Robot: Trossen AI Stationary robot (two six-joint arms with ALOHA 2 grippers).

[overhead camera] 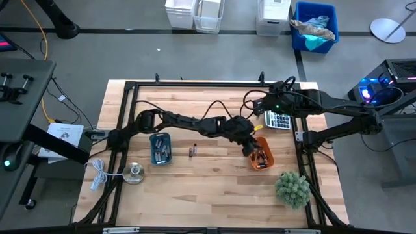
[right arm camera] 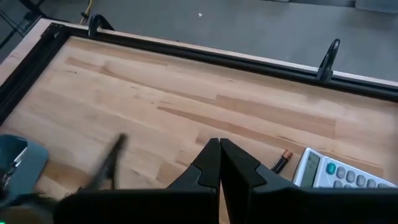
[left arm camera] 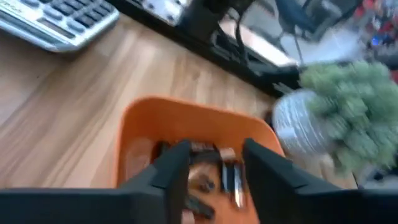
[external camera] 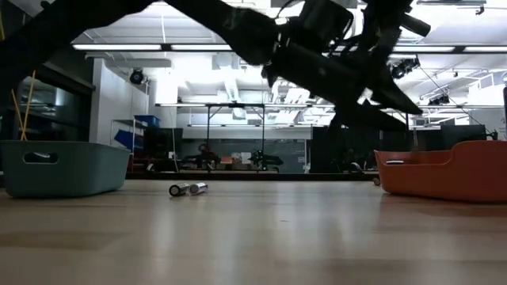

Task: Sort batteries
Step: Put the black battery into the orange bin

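Observation:
An orange tray (overhead camera: 263,158) right of the table's middle holds several batteries (left arm camera: 214,171). My left gripper (left arm camera: 217,155) hovers open over the tray's far-left part, nothing between its fingers. A blue tray (overhead camera: 160,149) at the left also holds batteries. Two loose batteries (overhead camera: 192,151) lie side by side on the wood between the trays and also show in the low view (external camera: 188,188). One more battery (right arm camera: 281,163) lies beside the calculator (right arm camera: 329,171). My right gripper (right arm camera: 219,158) is shut and raised above the table near the calculator (overhead camera: 280,120).
A green potted plant (overhead camera: 292,189) stands near the front right, just in front and to the right of the orange tray (left arm camera: 186,118). A coiled white cable and a small round thing (overhead camera: 133,173) lie at the front left. A black frame (overhead camera: 195,84) runs round the table.

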